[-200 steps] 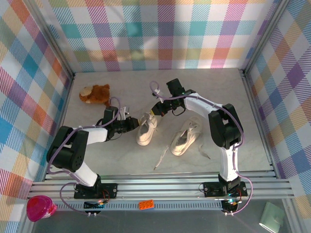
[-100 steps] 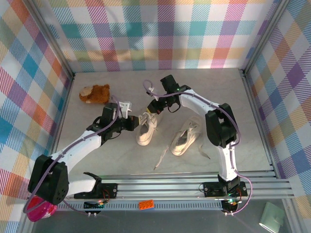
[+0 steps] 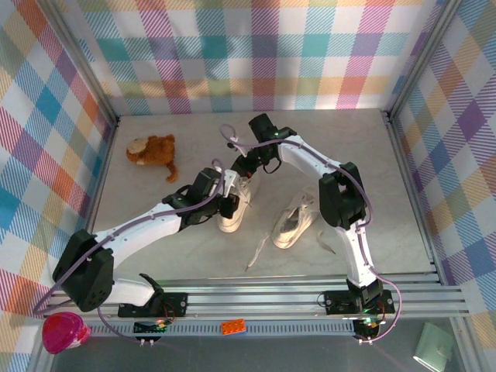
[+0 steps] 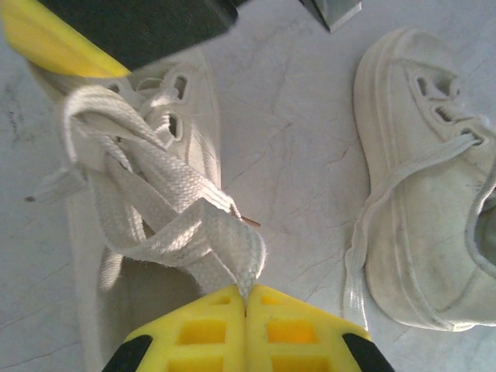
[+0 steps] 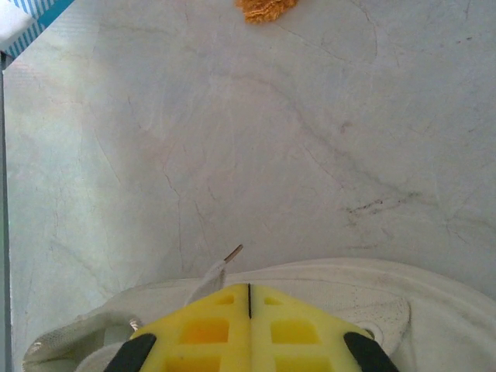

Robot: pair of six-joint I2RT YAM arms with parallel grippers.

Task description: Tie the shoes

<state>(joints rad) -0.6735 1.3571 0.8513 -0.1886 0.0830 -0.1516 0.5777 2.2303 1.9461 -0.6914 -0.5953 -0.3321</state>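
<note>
On the bench (image 3: 387, 194), the left end effector (image 4: 246, 296) is clamped on a lace (image 4: 155, 194) of one shoe (image 4: 194, 101), the right end effector (image 5: 249, 290) pressed together over its far end, the other shoe (image 4: 418, 194) just beside.

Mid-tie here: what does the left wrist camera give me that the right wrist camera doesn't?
Left wrist gives: the crossed laces pinched in the left fingers, plus the second shoe beside them. Right wrist gives instead: bare table ahead, the plush toy at its top edge, a lace tip poking out beside the right fingers. Shared: the shoe being tied and shut yellow fingers.
</note>
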